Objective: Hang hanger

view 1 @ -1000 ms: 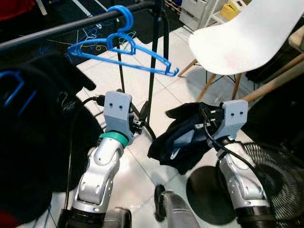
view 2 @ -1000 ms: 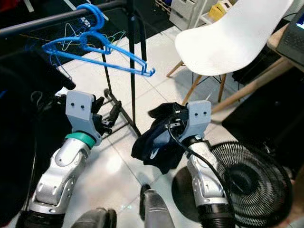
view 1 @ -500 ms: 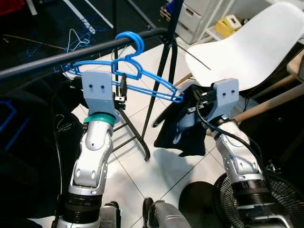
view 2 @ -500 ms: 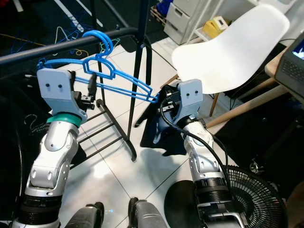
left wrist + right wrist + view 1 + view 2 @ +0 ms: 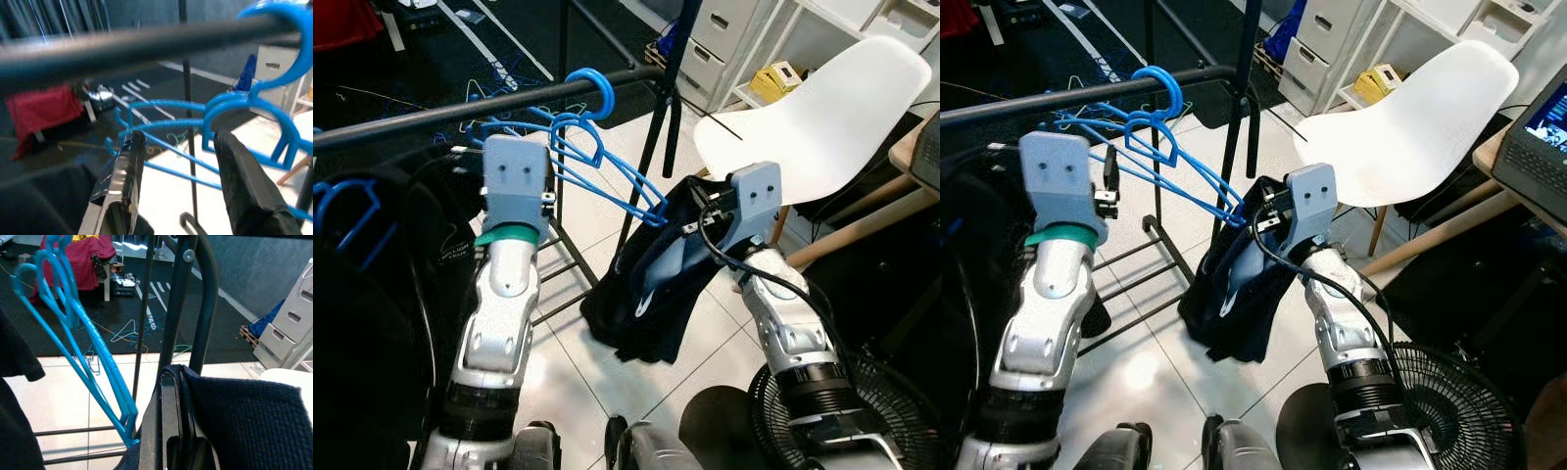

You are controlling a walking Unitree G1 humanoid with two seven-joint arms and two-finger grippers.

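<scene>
Nearest, the right pincer (image 5: 1268, 211) is clenched on a dark garment (image 5: 646, 294) that droops toward the tiled floor (image 5: 705, 323). Just beyond, the left pincer (image 5: 176, 161) stands released, its fingers (image 5: 122, 181) short of the blue hanger (image 5: 607, 166), whose hook already rides the black rail (image 5: 460, 108). The risk, likely, is that the swinging garment snags the hanger's low tip and drags it off
</scene>
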